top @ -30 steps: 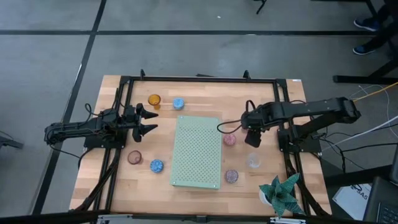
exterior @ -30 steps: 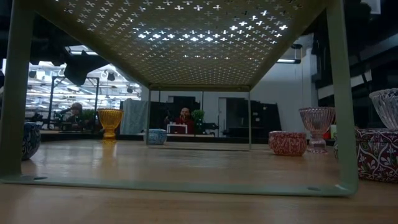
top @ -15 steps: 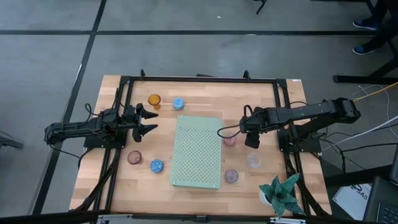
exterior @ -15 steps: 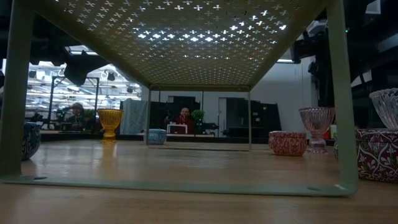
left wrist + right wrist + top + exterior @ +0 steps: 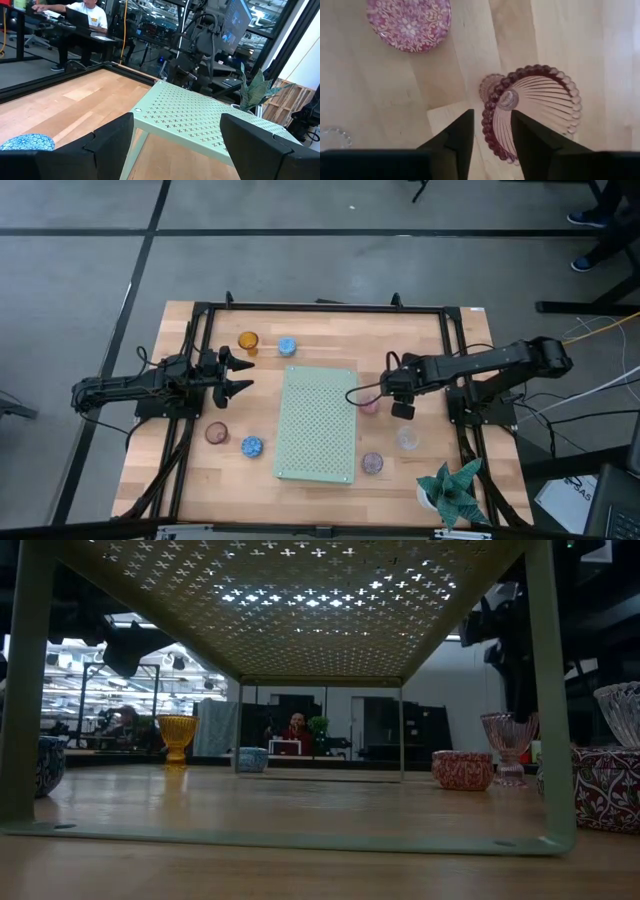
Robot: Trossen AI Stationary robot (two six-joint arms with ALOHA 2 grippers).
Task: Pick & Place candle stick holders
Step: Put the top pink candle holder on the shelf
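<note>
The right gripper [image 5: 399, 388] hung over the pink holder [image 5: 369, 406], which stood on the bench [image 5: 320, 330] beyond the pink patterned pot, to the right of the green board [image 5: 317, 423]. In the right wrist view its jaws straddled the beaded rim [image 5: 492, 107], one finger inside the cup, narrowly open and not yet pinching it. The step in hand seemed to be the grasp; next the jaws would need to close on the rim, then lift straight up. The left gripper [image 5: 243, 373] waited at the left with jaws wide open and empty.
</note>
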